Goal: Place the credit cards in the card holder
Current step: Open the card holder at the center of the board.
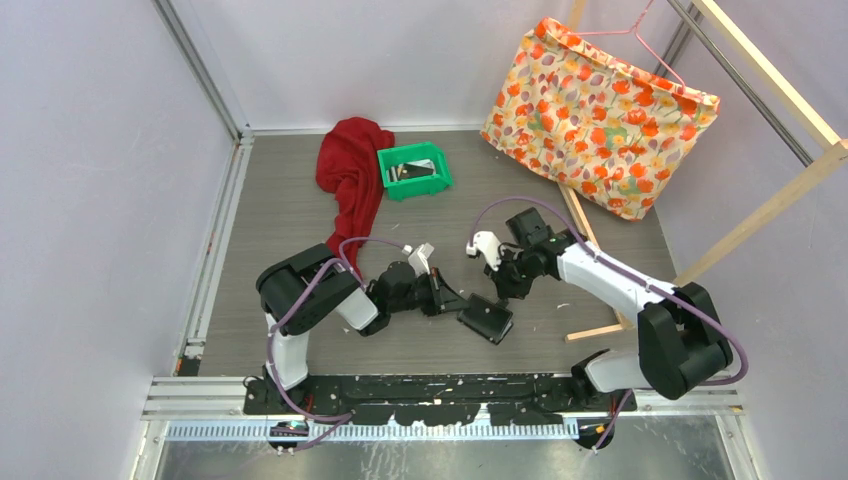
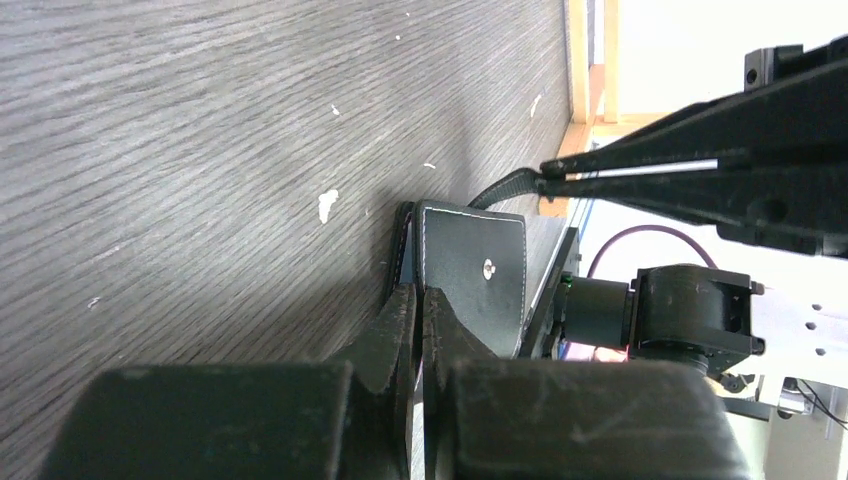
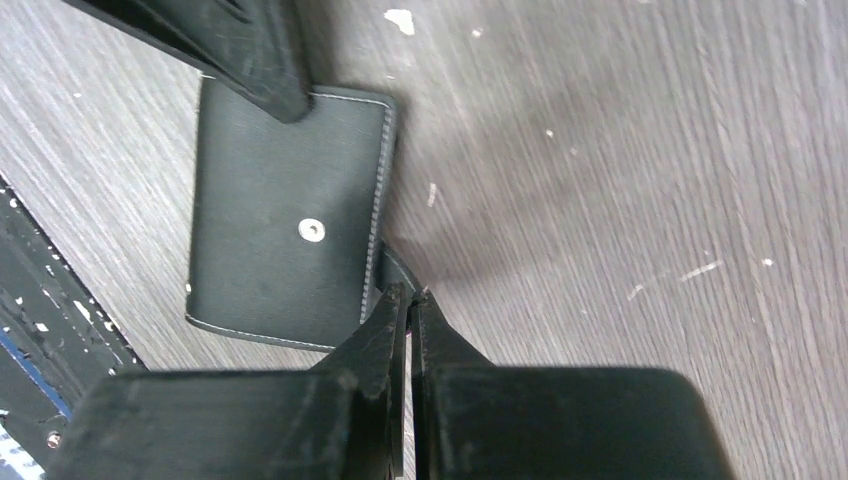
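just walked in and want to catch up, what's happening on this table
Both arms are on the black wallet, folded flat near the front of the table. The left claw is pinched shut on one edge; the right claw is shut on its snap strap, unsnapped, at another edge. Neither claw holds a card.

Near centre: left hand [image 1: 456, 303] and right hand [image 1: 500, 297] both pinch the card holder [image 1: 487, 322], with no passage between them.
Far left: red cloth [image 1: 350, 170] and green bin [image 1: 414, 170] obstruct.
Far right: floral bag [image 1: 598, 118] and wooden frame [image 1: 585, 225] obstruct.
Left, mid-depth: bare surface [image 1: 270, 215], open.
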